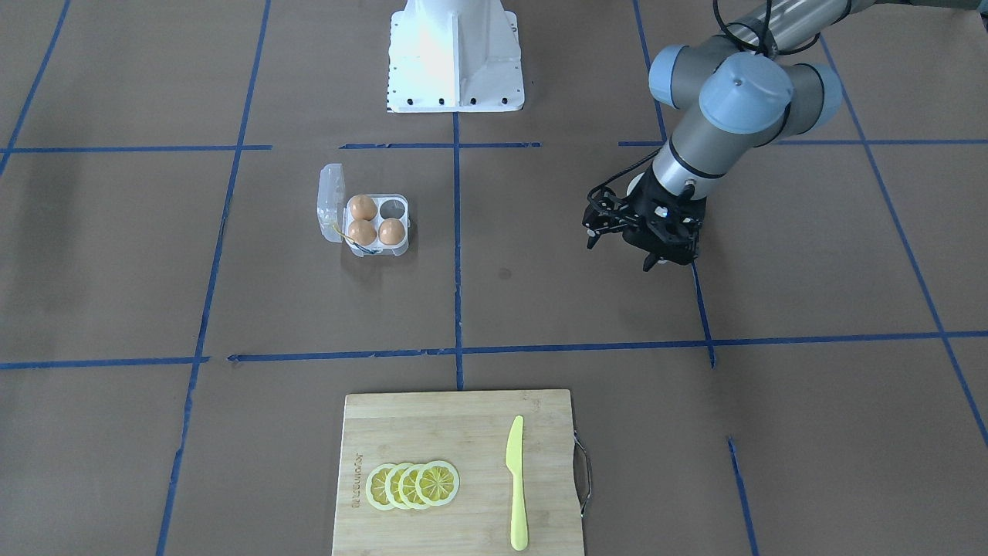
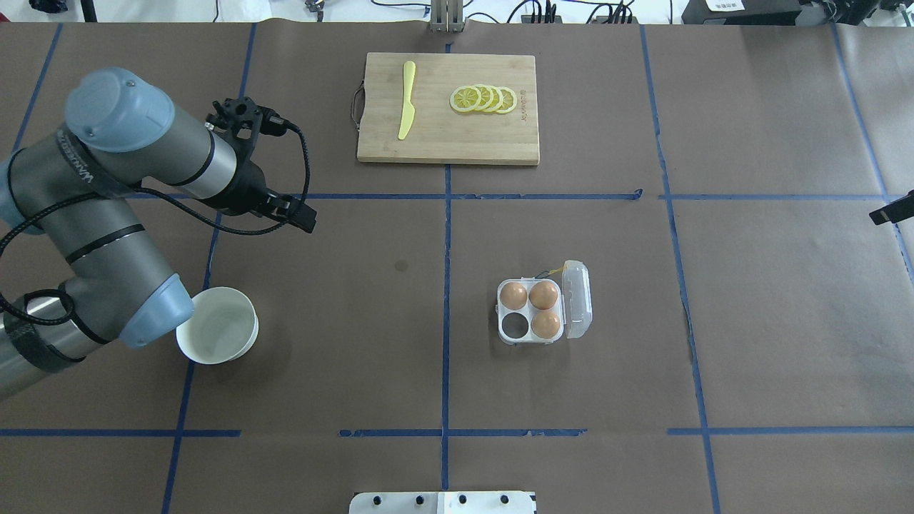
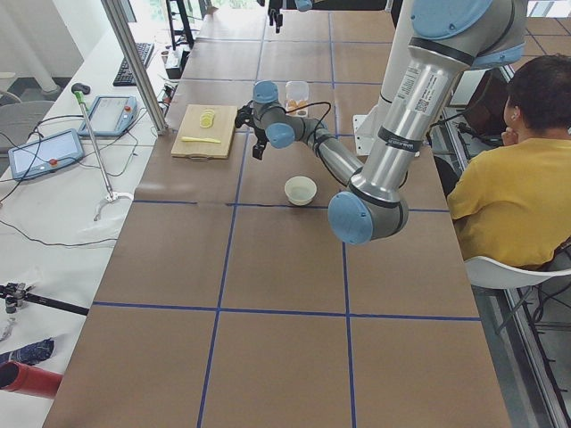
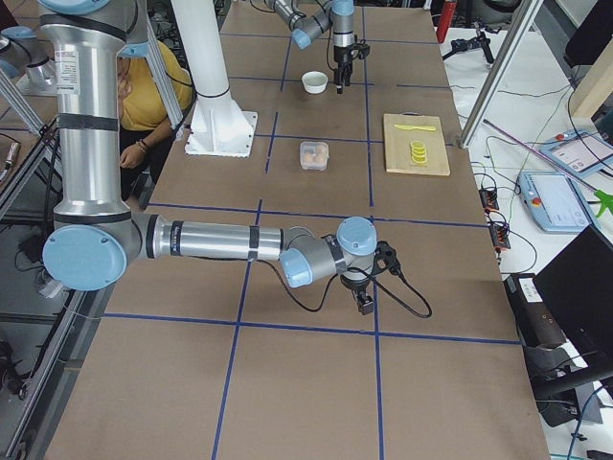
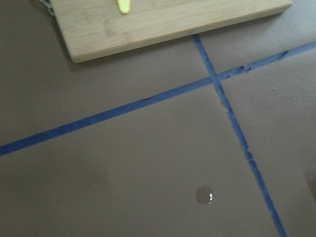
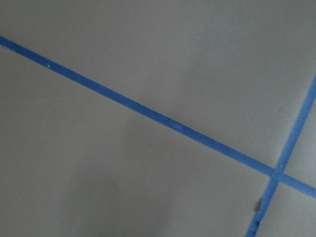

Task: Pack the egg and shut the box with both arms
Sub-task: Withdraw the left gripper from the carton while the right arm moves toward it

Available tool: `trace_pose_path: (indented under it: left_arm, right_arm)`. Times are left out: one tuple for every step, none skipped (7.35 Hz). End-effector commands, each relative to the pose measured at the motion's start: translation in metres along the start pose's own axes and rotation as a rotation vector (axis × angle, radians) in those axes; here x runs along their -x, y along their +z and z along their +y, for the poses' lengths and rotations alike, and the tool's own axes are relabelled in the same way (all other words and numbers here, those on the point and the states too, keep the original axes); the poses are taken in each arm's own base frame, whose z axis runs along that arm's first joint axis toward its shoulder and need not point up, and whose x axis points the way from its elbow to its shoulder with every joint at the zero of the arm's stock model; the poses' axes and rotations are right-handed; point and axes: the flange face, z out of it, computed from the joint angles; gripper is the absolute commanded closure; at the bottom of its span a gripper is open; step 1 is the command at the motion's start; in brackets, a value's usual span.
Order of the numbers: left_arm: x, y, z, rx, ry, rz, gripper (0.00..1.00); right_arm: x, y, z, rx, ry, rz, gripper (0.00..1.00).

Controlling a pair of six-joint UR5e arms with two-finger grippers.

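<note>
Box (image 2: 502, 314) mid-tabletop, lid hinged open, three brown eggs (image 2: 543, 294) seated inside, fourth cell (image 2: 514, 326) unfilled, my left tool (image 2: 303, 216) above tabletop well apart from box, my right tool (image 4: 364, 305) farther off, both released.

At the far edge of the table from me lies a wooden cutting board (image 2: 457, 143). A yellow knife (image 2: 406, 100) rests on its left part. Four overlapping lemon slices (image 2: 484, 99) sit on its right part, apart from the knife. A white bowl (image 2: 218, 328) stands on the brown paper on my left. A small dark spot (image 2: 402, 266) marks the paper between bowl and board. Blue tape lines (image 2: 446, 307) cross the table.
</note>
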Motion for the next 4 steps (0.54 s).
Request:
trace_pose_path:
  left_arm:
    - [0.044,-0.014,-0.001,0.046,-0.037,0.002,0.07]
    - [0.078,-0.025,0.007,0.045,-0.061,-0.016,0.06]
    - [0.103,-0.040,0.005,0.040,-0.021,-0.011,0.05]
    - [0.127,-0.057,0.003,0.045,-0.041,0.008,0.05]
  right_arm:
    - [0.080,0.000,-0.018,-0.005,0.103,-0.060,0.00]
    - [0.120,0.003,-0.023,0.002,0.150,-0.083,0.00]
    - [0.163,0.000,-0.026,0.006,0.189,-0.116,0.00]
    - [0.204,0.003,-0.024,0.018,0.227,-0.137,0.00]
